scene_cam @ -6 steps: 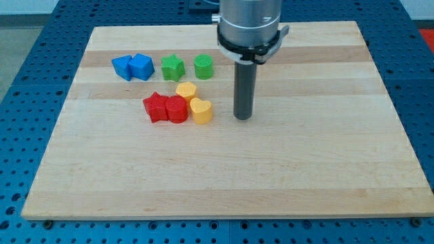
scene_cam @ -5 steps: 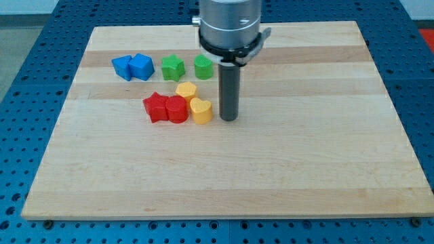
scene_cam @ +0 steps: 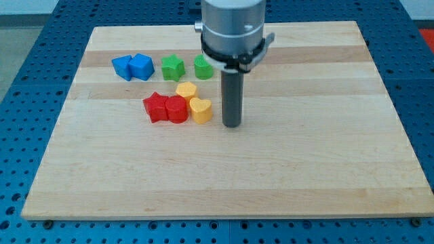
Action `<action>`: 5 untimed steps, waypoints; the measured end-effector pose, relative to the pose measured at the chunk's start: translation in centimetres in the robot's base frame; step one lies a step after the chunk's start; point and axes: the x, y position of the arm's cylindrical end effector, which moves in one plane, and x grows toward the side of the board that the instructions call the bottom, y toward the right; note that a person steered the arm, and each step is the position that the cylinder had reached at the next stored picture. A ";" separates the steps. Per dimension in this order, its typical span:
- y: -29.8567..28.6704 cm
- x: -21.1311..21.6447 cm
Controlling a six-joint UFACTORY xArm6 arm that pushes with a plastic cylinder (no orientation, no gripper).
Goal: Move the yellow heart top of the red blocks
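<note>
About as high as before, my tip (scene_cam: 232,125) flanks yellow heart (scene_cam: 200,109).

My tip (scene_cam: 232,125) down, rod upright, mid-board.

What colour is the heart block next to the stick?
Yellow. The heart block sits just left of my tip in the camera view.

Bright, even overhead light; soft short shadows under the blocks; sharp focus throughout; no glare.
</note>
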 end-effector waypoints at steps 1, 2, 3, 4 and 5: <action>-1.4 -0.9; -2.0 -3.1; -3.8 -3.6; -4.7 -4.0; -4.7 -5.8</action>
